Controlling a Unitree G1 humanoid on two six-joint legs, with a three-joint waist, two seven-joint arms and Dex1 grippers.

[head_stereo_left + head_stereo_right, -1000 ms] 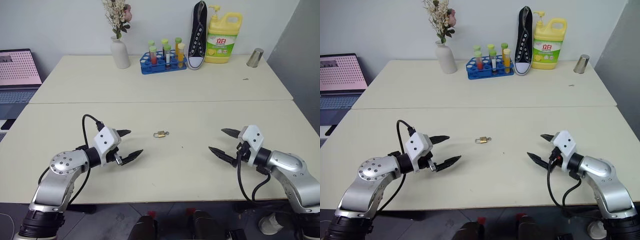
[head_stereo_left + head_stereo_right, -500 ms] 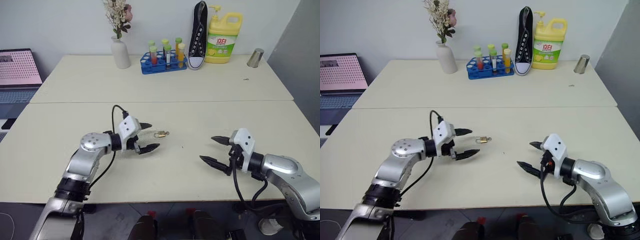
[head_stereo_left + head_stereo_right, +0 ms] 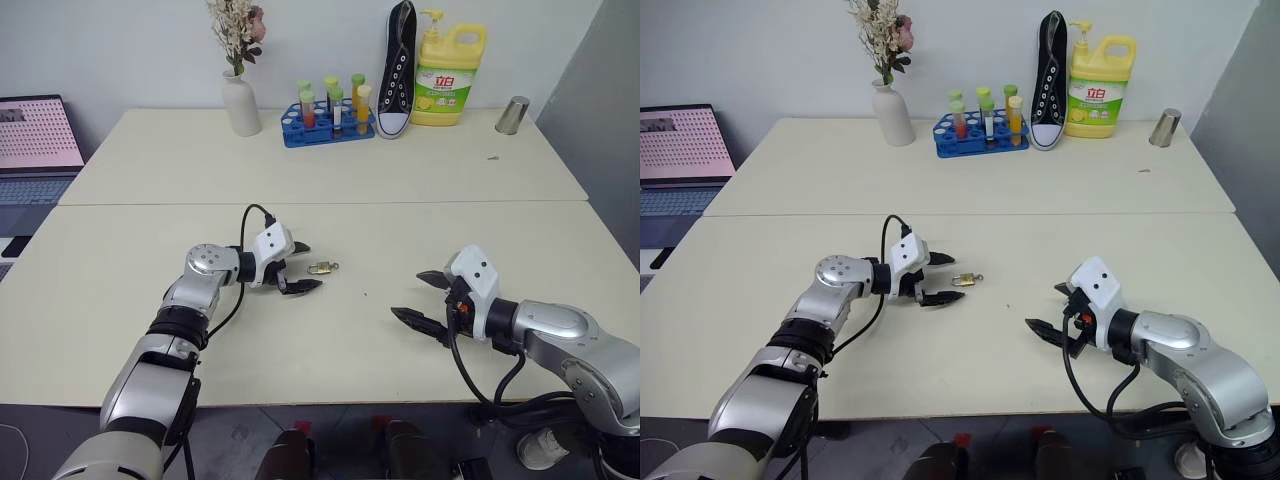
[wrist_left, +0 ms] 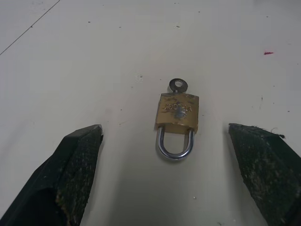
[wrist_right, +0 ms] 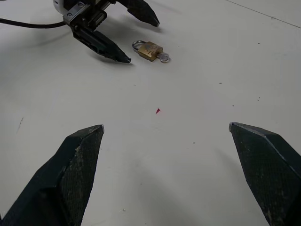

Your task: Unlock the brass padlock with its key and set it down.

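Left tool (image 3: 302, 267) has closed in on padlock (image 4: 178, 113) — key (image 4: 178, 85) blade hidden.

You have two arms of brushed silver metal with round, screw-studded joint caps and black bands between segments. Each wrist carries a white angular housing. The left gripper (image 3: 299, 267) and right gripper (image 3: 420, 298) each have two black, tapered, pointed fingers. A black cable loops over each wrist.
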